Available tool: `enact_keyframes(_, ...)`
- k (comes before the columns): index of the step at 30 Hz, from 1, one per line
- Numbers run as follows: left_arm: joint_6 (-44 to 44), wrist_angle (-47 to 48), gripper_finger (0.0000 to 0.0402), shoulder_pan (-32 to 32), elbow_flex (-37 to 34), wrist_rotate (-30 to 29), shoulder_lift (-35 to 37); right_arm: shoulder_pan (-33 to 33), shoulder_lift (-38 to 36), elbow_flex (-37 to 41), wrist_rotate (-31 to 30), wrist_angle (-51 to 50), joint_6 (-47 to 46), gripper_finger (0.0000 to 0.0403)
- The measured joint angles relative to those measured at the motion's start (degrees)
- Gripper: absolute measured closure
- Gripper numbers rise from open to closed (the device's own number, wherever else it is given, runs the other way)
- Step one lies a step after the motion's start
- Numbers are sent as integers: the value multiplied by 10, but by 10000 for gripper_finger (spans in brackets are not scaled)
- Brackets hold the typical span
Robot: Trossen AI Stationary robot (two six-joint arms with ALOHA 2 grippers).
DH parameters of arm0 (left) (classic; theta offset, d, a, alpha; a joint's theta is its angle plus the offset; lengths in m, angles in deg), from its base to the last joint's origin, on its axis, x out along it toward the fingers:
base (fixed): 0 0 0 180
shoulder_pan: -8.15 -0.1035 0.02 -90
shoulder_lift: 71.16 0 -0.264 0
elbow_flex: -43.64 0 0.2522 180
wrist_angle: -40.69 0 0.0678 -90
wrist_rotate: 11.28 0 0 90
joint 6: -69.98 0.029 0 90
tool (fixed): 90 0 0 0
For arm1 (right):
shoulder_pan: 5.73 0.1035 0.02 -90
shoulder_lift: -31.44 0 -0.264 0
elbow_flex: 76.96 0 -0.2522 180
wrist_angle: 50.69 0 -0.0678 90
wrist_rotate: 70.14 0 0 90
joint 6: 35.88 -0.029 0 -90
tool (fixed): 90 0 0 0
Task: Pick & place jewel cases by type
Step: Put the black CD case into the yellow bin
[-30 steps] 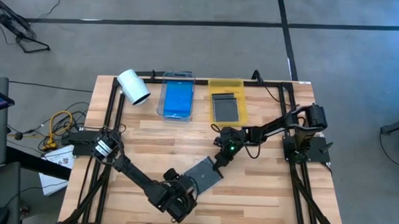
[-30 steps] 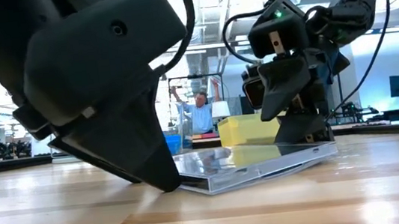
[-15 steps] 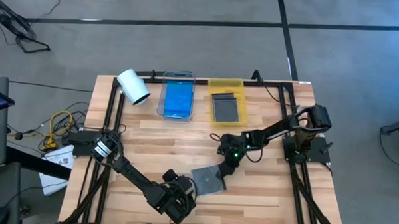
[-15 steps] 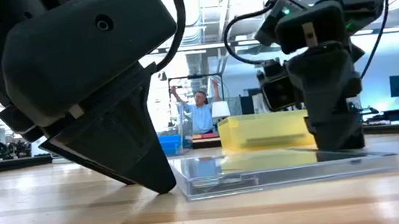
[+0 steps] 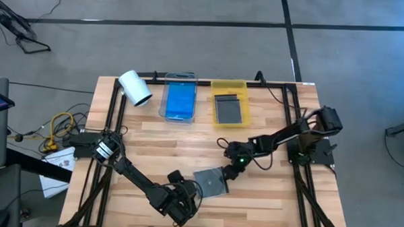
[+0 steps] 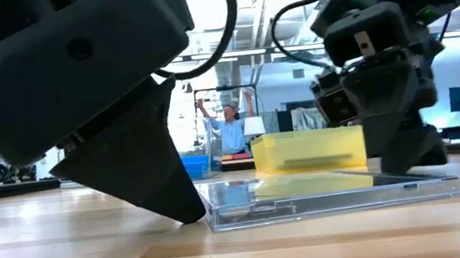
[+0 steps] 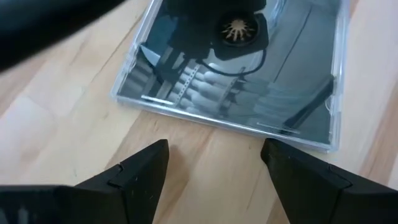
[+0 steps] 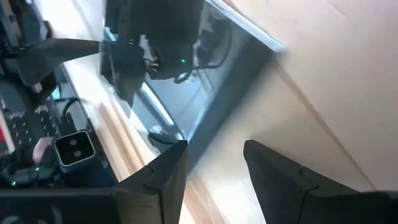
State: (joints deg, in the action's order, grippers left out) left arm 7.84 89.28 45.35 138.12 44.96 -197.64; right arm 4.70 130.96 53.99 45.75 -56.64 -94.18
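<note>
One dark grey jewel case (image 5: 212, 183) lies flat on the wood table toward its near edge, also seen in the low view (image 6: 324, 192). My left gripper (image 5: 192, 192) is open, with its two fingers (image 7: 149, 162) set just short of the case's near-left edge (image 7: 211, 124). My right gripper (image 5: 227, 174) is open at the case's far-right edge. In its wrist view one finger (image 8: 174, 162) stands over that edge (image 8: 205, 124) and the other over bare wood. My left gripper slants down at the case from the near left. Its fingertip (image 6: 189, 213) stands at the case's left end (image 6: 213, 211); I cannot tell whether it touches. My right gripper slants down from the far right onto the case's right end (image 6: 418, 179); whether a finger touches it, I cannot tell.
At the far edge stand a clear tray (image 5: 179, 101) holding blue cases, a yellow tray (image 5: 229, 106) holding a grey case, and a white roll (image 5: 135, 88). Bare wood lies between them and the arms. A person (image 6: 230, 129) stands in the room beyond.
The case's right end, which stood raised at my right gripper, has come down, and the case now lies flat. It has also turned a little and slid toward the near edge. My right gripper has moved toward the near edge and down. My left gripper has rolled in place.
</note>
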Motion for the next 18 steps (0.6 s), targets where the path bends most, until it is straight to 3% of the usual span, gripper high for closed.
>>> enact_keyframes(8,27,3,137,-2,1,4,1,33,-73,82,-56,30,-99,239)
enact_keyframes(14,41,3,137,-5,1,5,1,94,-82,148,-168,169,-229,243)
enact_keyframes(18,58,2,137,-10,1,14,2,121,-82,151,-216,174,-270,250)
